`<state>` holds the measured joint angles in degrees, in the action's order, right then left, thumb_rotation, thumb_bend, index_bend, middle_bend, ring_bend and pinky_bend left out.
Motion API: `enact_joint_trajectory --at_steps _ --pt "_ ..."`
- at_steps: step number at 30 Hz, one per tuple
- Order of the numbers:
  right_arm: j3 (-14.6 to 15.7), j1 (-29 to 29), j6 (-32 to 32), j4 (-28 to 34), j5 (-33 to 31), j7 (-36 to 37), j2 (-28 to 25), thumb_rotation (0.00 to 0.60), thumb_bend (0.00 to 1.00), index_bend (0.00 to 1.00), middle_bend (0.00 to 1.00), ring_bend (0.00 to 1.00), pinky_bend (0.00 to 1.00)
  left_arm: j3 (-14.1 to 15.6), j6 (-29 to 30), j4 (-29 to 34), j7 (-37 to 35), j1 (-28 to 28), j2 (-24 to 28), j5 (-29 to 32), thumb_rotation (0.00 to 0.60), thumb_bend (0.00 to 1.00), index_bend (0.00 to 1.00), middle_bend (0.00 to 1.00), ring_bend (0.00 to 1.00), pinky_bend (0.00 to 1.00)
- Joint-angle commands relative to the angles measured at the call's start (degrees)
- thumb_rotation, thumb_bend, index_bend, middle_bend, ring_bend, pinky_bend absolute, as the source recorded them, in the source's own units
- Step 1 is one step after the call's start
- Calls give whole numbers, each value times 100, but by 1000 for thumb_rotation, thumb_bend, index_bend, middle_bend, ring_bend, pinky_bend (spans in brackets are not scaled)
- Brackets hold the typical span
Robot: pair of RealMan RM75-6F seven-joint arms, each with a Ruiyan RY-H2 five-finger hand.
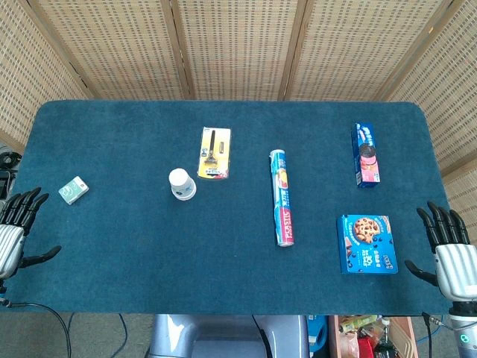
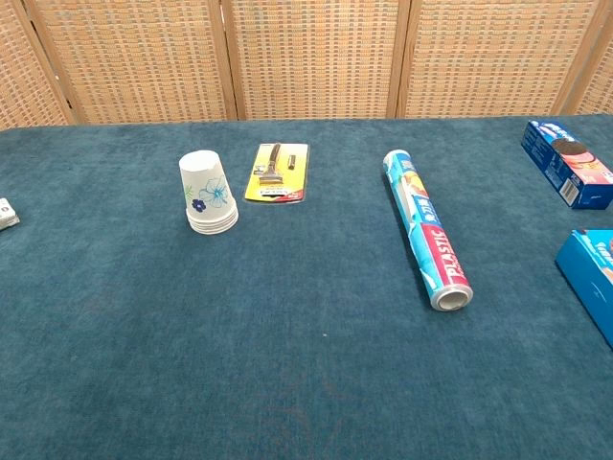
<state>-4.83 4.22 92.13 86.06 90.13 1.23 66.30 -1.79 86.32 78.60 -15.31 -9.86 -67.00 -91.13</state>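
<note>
Left hand (image 1: 16, 227) spread, holding nothing, at table edge; small mint box (image 1: 73, 189) nearest. Right hand (image 1: 449, 250) likewise spread and bare, just beside cookie box (image 1: 367, 243). Judged: pre-reach stage; any grasp first needs a forward reach

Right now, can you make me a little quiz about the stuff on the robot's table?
1. True or false: the paper cups stand upside down in a stack.
2. Which thing lies nearest the right hand? A) razor pack B) cookie box C) plastic wrap roll
3. Fill in: the small green-and-white box lies near the ___ hand.

Key
1. True.
2. B.
3. Left; both hands are open and hold nothing.
</note>
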Motion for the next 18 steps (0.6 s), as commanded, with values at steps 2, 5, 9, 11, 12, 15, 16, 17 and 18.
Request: enact_joint_trajectory --at_steps 2,5,9,11,12,15,16,17,18 --pt "-21 -23 67 -92 22 -59 79 600 0 0 0 0 0 21 -82 42 29 -16 27 27 600 177 0 0 0 0" --pt "4 -8 -30 -65 -1 -55 44 600 0 0 0 0 0 25 -206 40 20 -68 29 55 600 176 0 0 0 0" --pt "-13 25 -74 -66 0 -31 45 600 0 0 0 0 0 -130 -761 -54 -81 -446 -17 200 600 176 0 0 0 0" --pt "-20 51 -113 -100 -6 -32 60 600 0 0 0 0 0 -240 -1130 -130 -159 -729 -44 260 600 176 0 0 0 0" --pt "-35 78 -150 -146 -19 -18 79 600 0 0 0 0 0 -340 -1406 -237 -252 -981 -91 277 600 176 0 0 0 0" --pt "-108 165 -335 -275 -180 39 124 600 0 0 0 0 0 -613 -2129 -683 -416 -1758 -350 235 600 176 0 0 0 0" --pt "-127 182 -370 -302 -219 40 133 600 0 0 0 0 0 -674 -2300 -808 -468 -1959 -438 220 600 176 0 0 0 0" --pt "-142 195 -396 -327 -250 44 142 600 0 0 0 0 0 -733 -2422 -931 -491 -2131 -529 212 600 176 0 0 0 0" --pt "-157 208 -420 -350 -278 53 152 600 0 0 0 0 0 -791 -2503 -1058 -481 -2290 -636 196 600 176 0 0 0 0"
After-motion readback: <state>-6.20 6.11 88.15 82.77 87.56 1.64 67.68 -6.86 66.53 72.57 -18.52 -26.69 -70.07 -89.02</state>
